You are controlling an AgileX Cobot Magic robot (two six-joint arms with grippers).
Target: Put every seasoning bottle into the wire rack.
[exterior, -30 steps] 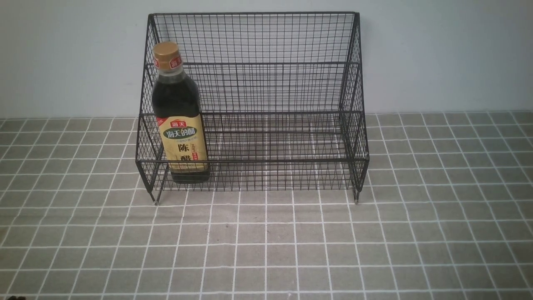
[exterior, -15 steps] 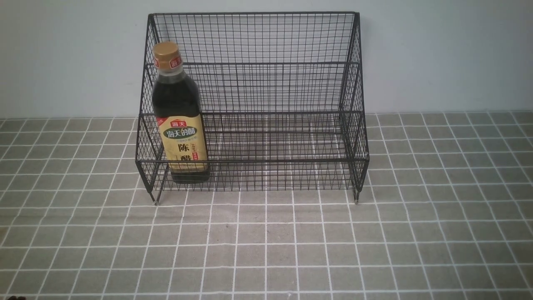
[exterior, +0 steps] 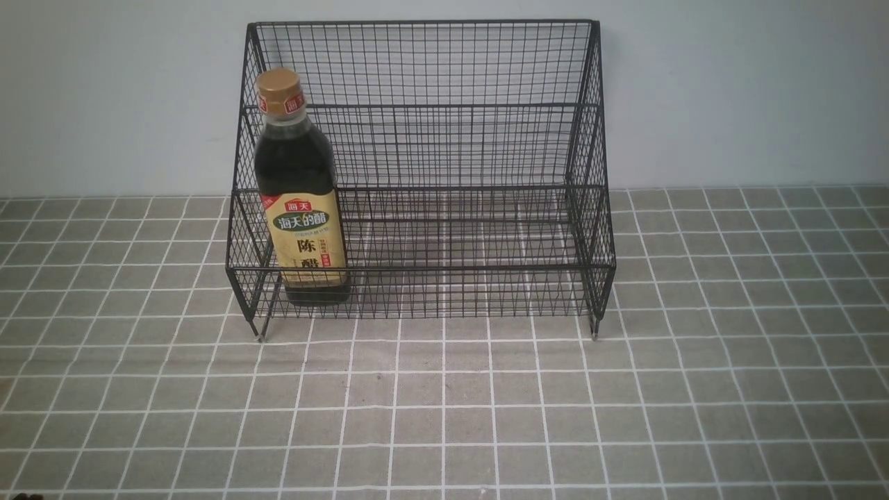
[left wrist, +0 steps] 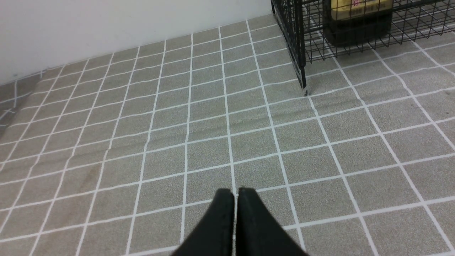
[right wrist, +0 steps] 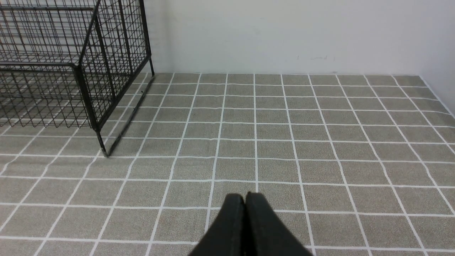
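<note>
The seasoning bottle [exterior: 298, 201], dark liquid with a gold cap and tan label, stands upright in the left end of the lowest tier of the black wire rack [exterior: 444, 104]. Its base shows in the left wrist view [left wrist: 357, 21] inside the rack [left wrist: 295, 42]. The rack's right end shows in the right wrist view [right wrist: 85, 71]. My left gripper [left wrist: 235, 193] is shut and empty, low over the cloth, well back from the rack. My right gripper [right wrist: 245, 197] is shut and empty over the cloth, to the right of the rack. Neither gripper shows in the front view.
A grey cloth with a white grid [exterior: 444, 403] covers the table. A pale wall [exterior: 729, 90] stands right behind the rack. The cloth's left edge shows in the left wrist view [left wrist: 17, 96].
The bottle's cap has shifted very slightly; nothing else has visibly moved.
</note>
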